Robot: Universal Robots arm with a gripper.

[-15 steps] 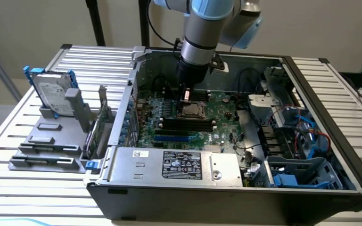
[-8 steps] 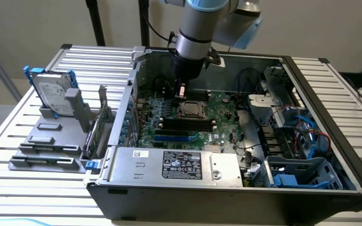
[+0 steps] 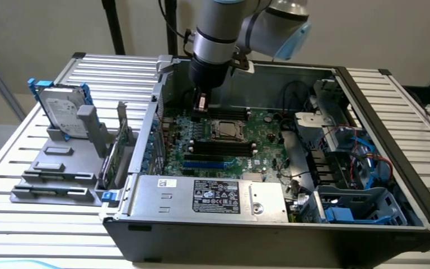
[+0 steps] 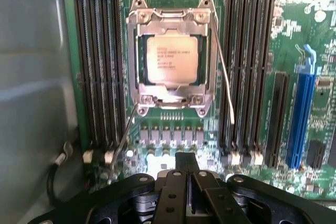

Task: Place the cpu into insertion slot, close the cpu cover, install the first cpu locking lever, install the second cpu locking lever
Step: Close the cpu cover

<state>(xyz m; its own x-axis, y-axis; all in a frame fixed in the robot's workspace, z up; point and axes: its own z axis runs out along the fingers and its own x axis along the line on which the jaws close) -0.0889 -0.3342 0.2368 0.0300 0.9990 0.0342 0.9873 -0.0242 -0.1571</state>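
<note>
The cpu (image 4: 172, 60) is already sitting in the insertion slot (image 3: 215, 130) on the green motherboard (image 4: 294, 19). Its dull silvery face with fine print is turned upward. The cpu cover (image 4: 170, 20), a thin bright metal frame with a square window, is lying flat over it, so the chip is showing through the opening and its edges are being pinned down.

Two thin wire levers are angling away from the socket: one (image 4: 223, 72) running along the side facing the blue slot (image 4: 302, 108), the other (image 4: 125, 140) slanting out from a corner. Both are probably not yet hooked, since neither is lying tight against the frame.

The black jaws are pressed together and pinching nothing. In the exterior view the arm (image 3: 215, 39) is holding them low over the board, near the socket but apart from it, probably to let a narrow closed tip push on a wire lever.

Long ribbed black memory slots (image 4: 100, 66) are flanking the socket on both sides. The open computer case (image 3: 275, 235) is resting on a slatted metal worktop (image 3: 43, 224).
</note>
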